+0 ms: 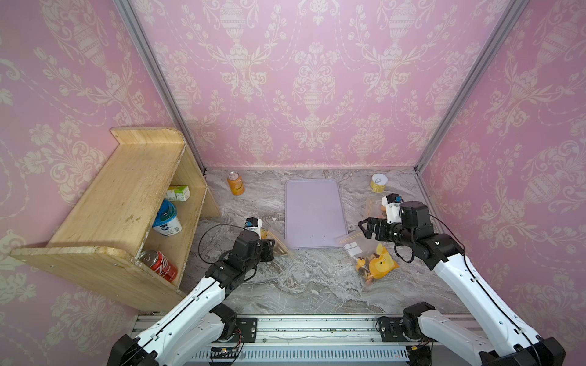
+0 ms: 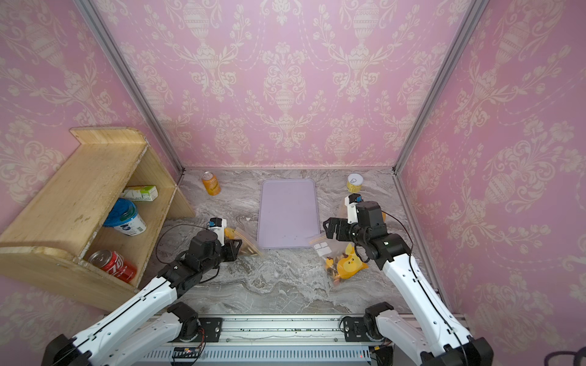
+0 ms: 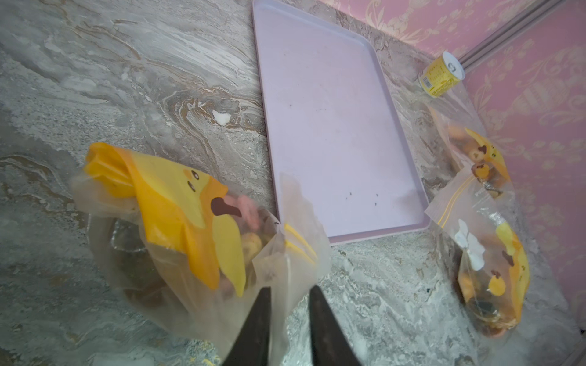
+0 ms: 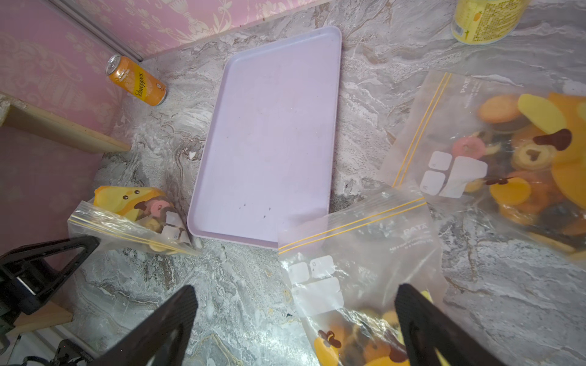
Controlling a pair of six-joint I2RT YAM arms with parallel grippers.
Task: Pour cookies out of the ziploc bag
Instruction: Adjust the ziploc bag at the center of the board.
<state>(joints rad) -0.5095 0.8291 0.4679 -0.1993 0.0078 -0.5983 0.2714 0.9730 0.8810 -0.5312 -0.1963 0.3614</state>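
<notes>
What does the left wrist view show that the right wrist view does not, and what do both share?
Only the left wrist view: the white lid of the yellow can, and film of one ziploc bag between the left hand's parted fingers.
Only the right wrist view: the orange can, the wooden shelf edge, and the right hand open over another bag.
Both: the lilac tray, the yellow can's body, and three ziploc bags holding cookies.
</notes>
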